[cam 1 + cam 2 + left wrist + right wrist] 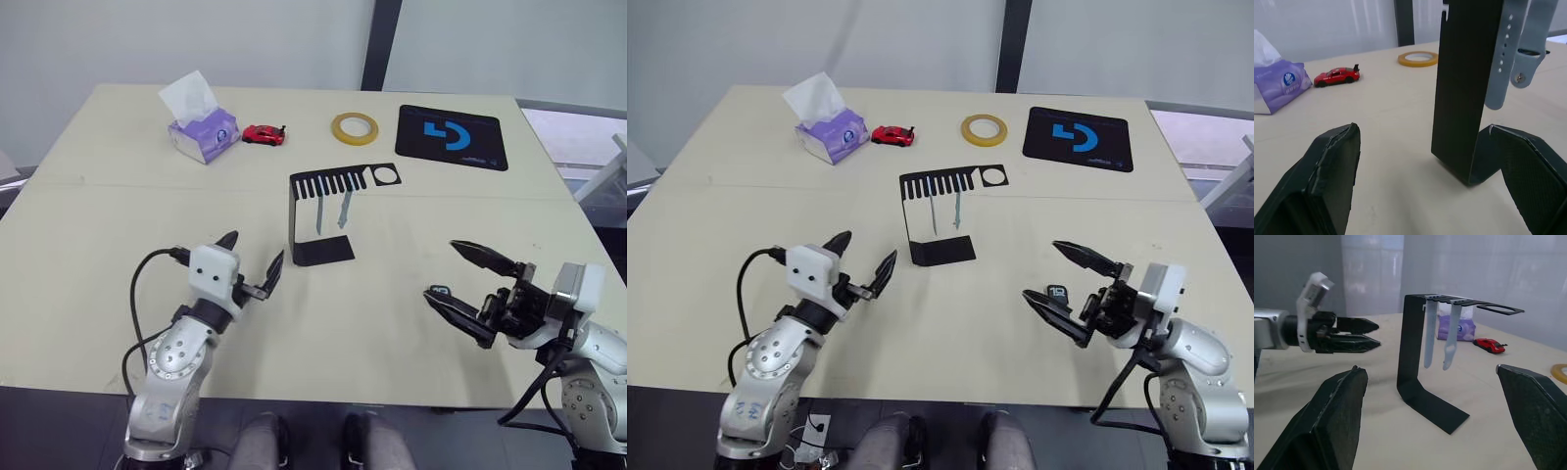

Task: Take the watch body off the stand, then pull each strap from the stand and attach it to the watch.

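The black stand (297, 217) is upright at the table's middle. Two pale grey-blue straps (320, 216) (345, 209) hang from its slotted top. The small watch body (1056, 291), dark screen up, lies flat on the table right of the stand, off it. My right gripper (443, 271) is open well above the table, and the watch body sits lower than its near fingertip. My left gripper (257, 249) is open too, empty, left of the stand's base and aimed at it. The left wrist view looks at the stand (1464, 88) and straps (1503, 58) close up.
Along the far side stand a purple tissue box (203, 132), a red toy car (264, 134), a yellow tape roll (354, 127) and a black mousepad with a blue logo (451, 137). The table's near edge (313, 399) runs just behind both grippers.
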